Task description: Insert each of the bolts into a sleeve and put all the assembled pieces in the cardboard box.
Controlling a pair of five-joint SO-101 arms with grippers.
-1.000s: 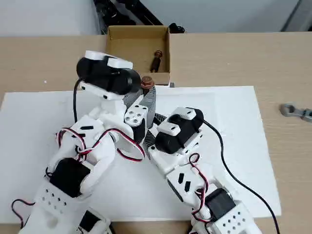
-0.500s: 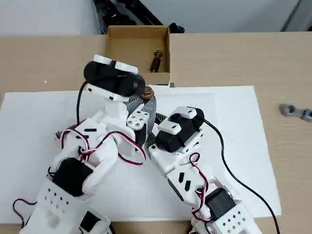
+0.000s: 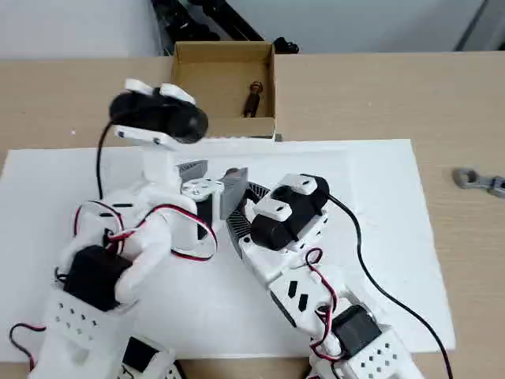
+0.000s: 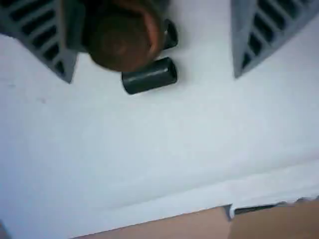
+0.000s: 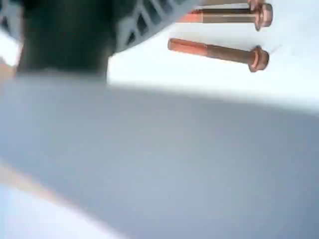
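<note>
My left gripper (image 4: 152,73) is open, its grey fingers (image 4: 259,40) wide apart over the white sheet. A loose black sleeve (image 4: 149,82) lies flat between them. A copper bolt head (image 4: 122,42), with black sleeve behind it, hovers against one finger. In the high view the left gripper (image 3: 211,178) meets my right gripper (image 3: 235,201) at mid-sheet, and the bolt-and-sleeve piece (image 3: 230,172) sits at their tips. The right wrist view has a dark piece (image 5: 65,35) against its finger (image 5: 149,20), which appears shut on it. Three loose bolts (image 5: 219,52) lie on the sheet beyond.
The cardboard box (image 3: 225,54) stands at the sheet's far edge with one assembled piece (image 3: 253,99) inside. Its edge also shows in the left wrist view (image 4: 269,224). A metal wrench (image 3: 477,180) lies on the wooden table, right of the white sheet (image 3: 379,197).
The bolt head came down from near the box's front wall toward mid-sheet. The left arm's wrist swung left and back, and its fingers spread apart. The right arm barely moved.
</note>
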